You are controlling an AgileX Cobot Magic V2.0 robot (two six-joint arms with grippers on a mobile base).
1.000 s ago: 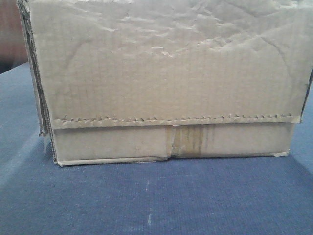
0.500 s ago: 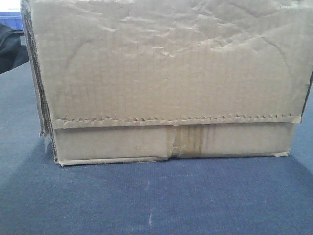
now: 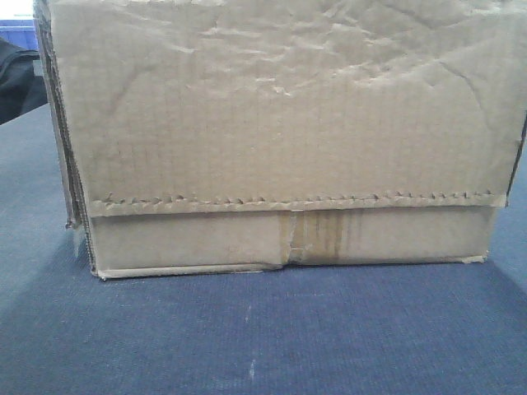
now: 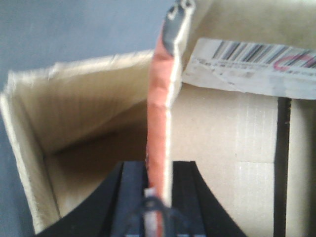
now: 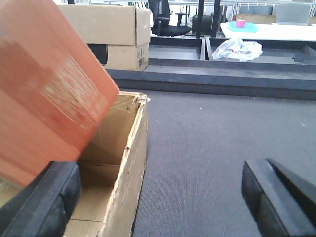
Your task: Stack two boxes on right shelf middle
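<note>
Box (image 3: 272, 107) fills the frame centre on a blue surface (image 3: 247, 346); it looks light, creased and soft-flapped. My left gripper (image 4: 158, 200) pinches an upright flat item. The right gripper (image 5: 158, 182) gapes empty by the rim, lower left. I'd hold the stiffer walls.

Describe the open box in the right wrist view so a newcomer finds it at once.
Begin with the grey carpet covering the floor. At its near left edge, closest to the camera, stands the open box. Unlike the two stacked boxes farther back, it stands alone with its inside showing, one rim corner is torn, and a reddish-orange flat item leans over it.
</note>
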